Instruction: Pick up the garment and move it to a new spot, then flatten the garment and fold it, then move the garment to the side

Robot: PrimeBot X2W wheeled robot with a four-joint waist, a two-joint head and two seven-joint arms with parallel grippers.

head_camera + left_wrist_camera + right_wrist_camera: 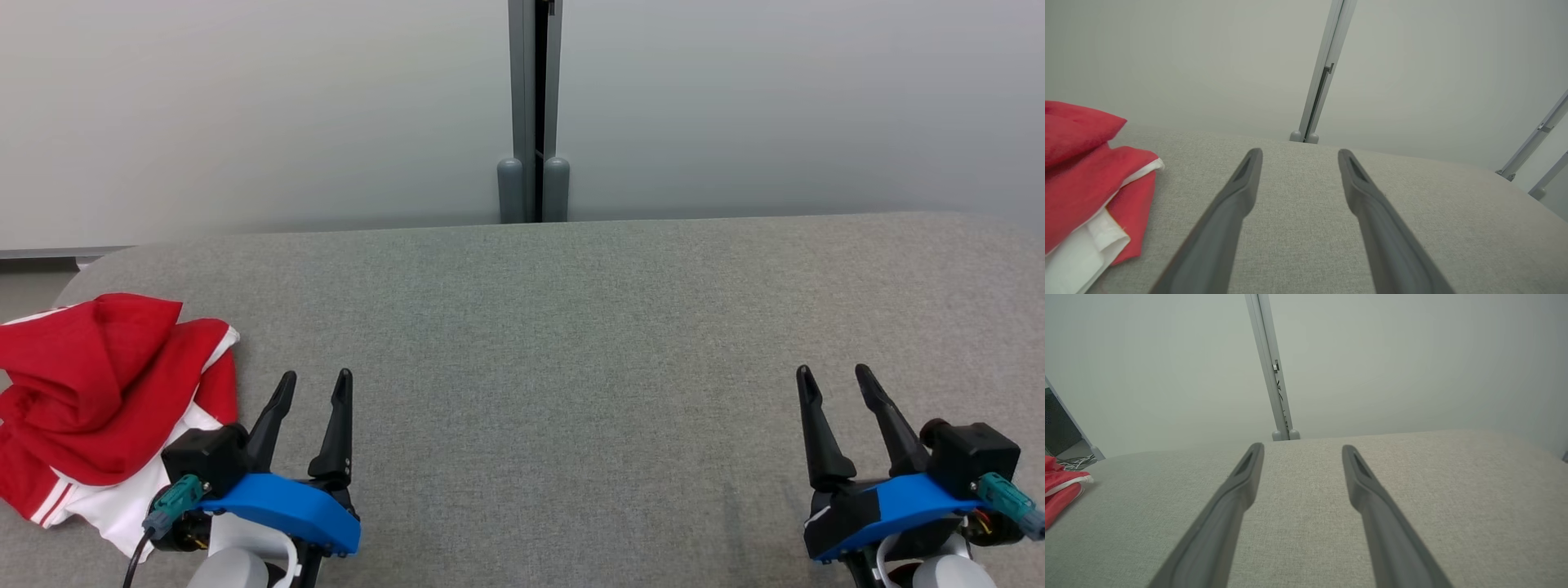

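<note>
From the head view, the red and white garment [98, 392] lay crumpled at the far left of the grey cloth-covered table [555, 343], its edge reaching out of the picture. The left gripper [315, 380] stood just beside it on the right, its two dark fingers spread apart with nothing between them; whether its body touched the cloth could not be told. The right gripper [834, 371] stood well apart at the lower right, its fingers likewise parted and empty. Between the two grippers the table was bare, so nothing lay between the left gripper and the garment. Behind the table rose a pale wall [245, 106], split by a grey post [535, 106] with two rounded feet at the table's far edge. From the left wrist view, the left gripper's fingers [1241, 196] were spread wide over bare grey cloth, and the garment [1081, 171] lay in red folds over a white layer near the left finger but clear of it. Two more slanted posts [1535, 139] showed at the right edge. From the right wrist view, the right gripper's fingers [1363, 490] were equally wide and empty over bare table. The garment [1059, 486] was a small red and white heap at the far left edge, with white cables [1079, 461] and a dark panel [1057, 424] beyond it.
</note>
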